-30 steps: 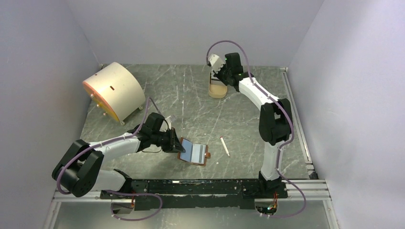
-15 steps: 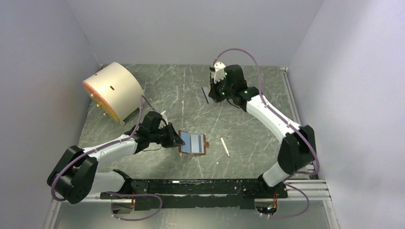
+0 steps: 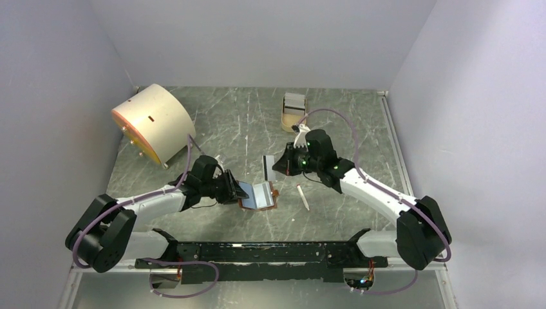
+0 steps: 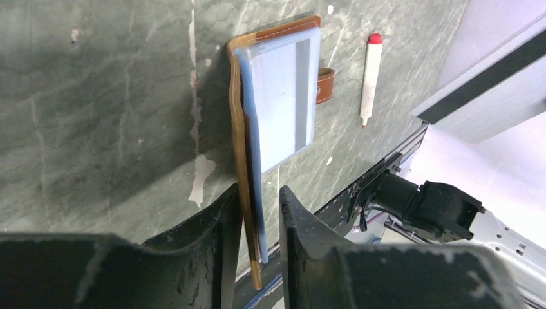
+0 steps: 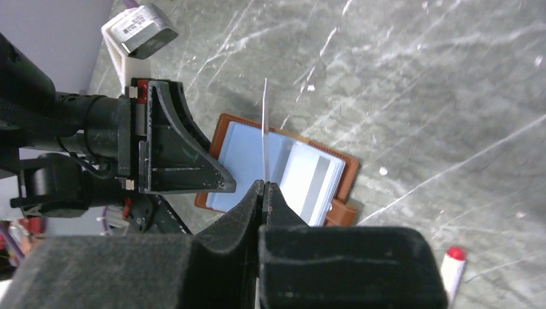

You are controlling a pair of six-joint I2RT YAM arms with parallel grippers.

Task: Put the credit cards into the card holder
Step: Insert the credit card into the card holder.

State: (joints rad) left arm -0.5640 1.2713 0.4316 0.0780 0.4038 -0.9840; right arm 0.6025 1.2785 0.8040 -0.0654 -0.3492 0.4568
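Centre frame: the open, blue-lined brown leather wallet (image 3: 261, 195) has its edge loose between the opening jaws of the left gripper (image 3: 239, 192); just above it, a thin pale-grey card (image 3: 268, 167) is clamped by the right gripper (image 3: 278, 166).

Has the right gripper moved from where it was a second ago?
Yes. The right gripper has come away from the tan tray at the far edge, toward the near side, and now holds a credit card near the open card holder.
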